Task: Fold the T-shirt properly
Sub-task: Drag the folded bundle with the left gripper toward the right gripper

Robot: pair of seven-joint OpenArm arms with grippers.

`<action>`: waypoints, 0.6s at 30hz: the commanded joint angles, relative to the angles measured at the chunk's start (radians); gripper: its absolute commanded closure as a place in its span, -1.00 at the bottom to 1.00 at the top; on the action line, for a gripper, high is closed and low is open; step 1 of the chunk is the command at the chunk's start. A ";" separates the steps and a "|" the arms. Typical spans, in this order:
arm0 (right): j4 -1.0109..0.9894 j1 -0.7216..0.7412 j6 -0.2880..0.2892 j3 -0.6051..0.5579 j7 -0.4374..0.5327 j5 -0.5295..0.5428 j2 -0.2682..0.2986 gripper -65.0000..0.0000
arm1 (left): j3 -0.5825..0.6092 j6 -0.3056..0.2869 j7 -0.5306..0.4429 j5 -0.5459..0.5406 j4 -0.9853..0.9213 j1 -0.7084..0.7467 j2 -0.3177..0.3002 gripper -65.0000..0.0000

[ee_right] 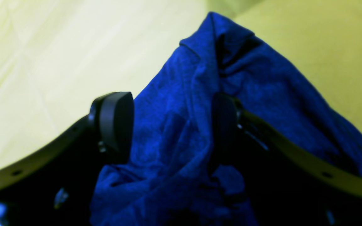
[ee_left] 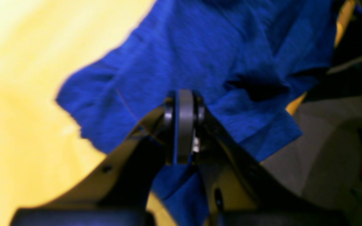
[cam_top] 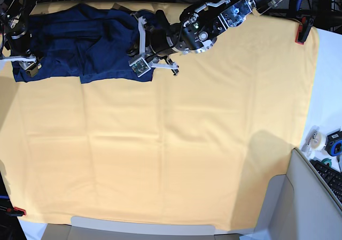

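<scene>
Black claw arms fill the bottom of both wrist views. My left claw (ee_left: 183, 125) has its jaws pressed together, with a fold of the shirt (ee_left: 206, 62) pinched between them; blue cloth runs through the jaws and hangs out below them. From that wrist, the shirt spreads away from the claw over the yellow cloth (ee_left: 20, 94), its far edge wrinkled and one corner lying over the cloth's border toward the grey floor.

My right claw (ee_right: 171, 125) stands wide. One pad (ee_right: 115, 122) is bare on the left, clear of the fabric or only brushing it; the other is sunk into a bunched ridge of shirt (ee_right: 184, 110) that rises between the jaws to a peak. Whether that claw grips anything I cannot tell; the jaws are apart with cloth heaped between them.

Seen from the base camera, the shirt (cam_top: 80, 42) lies crumpled along the far left edge of the tabletop, on the yellow cloth (cam_top: 160, 154) that covers nearly all of it. My left claw (cam_top: 140, 55) is at the shirt's right end, the arm reaching in from the top. My right claw (cam_top: 24, 58) is at the shirt's left end, by the cloth's edge. A red clamp (cam_top: 302, 31) holds the cloth at the far right corner, another (cam_top: 16, 211) at the near left.
</scene>
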 commanded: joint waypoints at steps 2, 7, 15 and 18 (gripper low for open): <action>0.015 0.006 0.007 0.005 0.021 0.005 0.016 -0.18 | 0.003 -0.003 -0.025 -0.004 -0.015 -0.010 0.005 0.99; 0.015 0.007 0.007 0.005 0.021 0.005 0.014 -0.18 | 0.004 -0.003 -0.025 -0.004 -0.025 0.027 0.011 0.99; 0.015 0.003 0.007 0.005 0.021 0.005 0.014 -0.18 | 0.099 -0.003 -0.027 -0.004 -0.029 0.025 0.014 0.99; 0.015 0.003 0.007 0.005 0.021 0.005 0.013 -0.18 | 0.132 -0.003 -0.036 -0.004 -0.029 0.024 0.014 0.99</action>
